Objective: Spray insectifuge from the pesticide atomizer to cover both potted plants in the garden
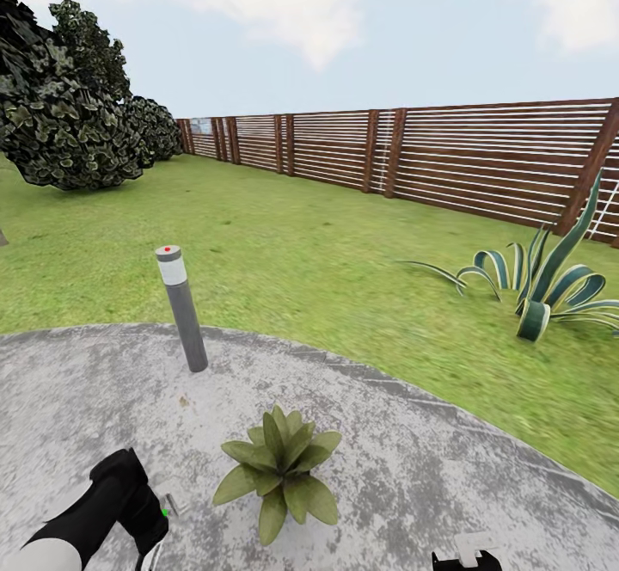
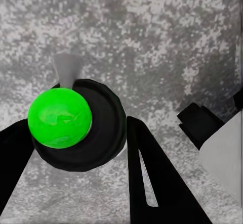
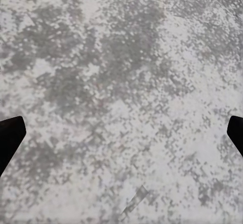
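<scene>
Now, line by line:
Potted plant (image 1: 279, 468): low rosette of broad, pointed green leaves, on the grey stone patio (image 1: 413, 468) between the two arms; its pot is hidden under the leaves.
Pesticide atomizer (image 2: 76, 123): seen from above in the left wrist view, a bright green round top on a dark round body, a pale nozzle at one side.
Left gripper (image 2: 76, 148): black fingers (image 2: 152, 173) flank the atomizer and close on it.
Right gripper (image 3: 121, 135): spread wide over bare patio, holding nothing.
Bollard lamp (image 1: 182, 309): grey, red-dotted, beyond the plant.
Agave (image 1: 542, 283): striped, on the lawn (image 1: 301, 244) by the slat fence (image 1: 447, 158).
</scene>
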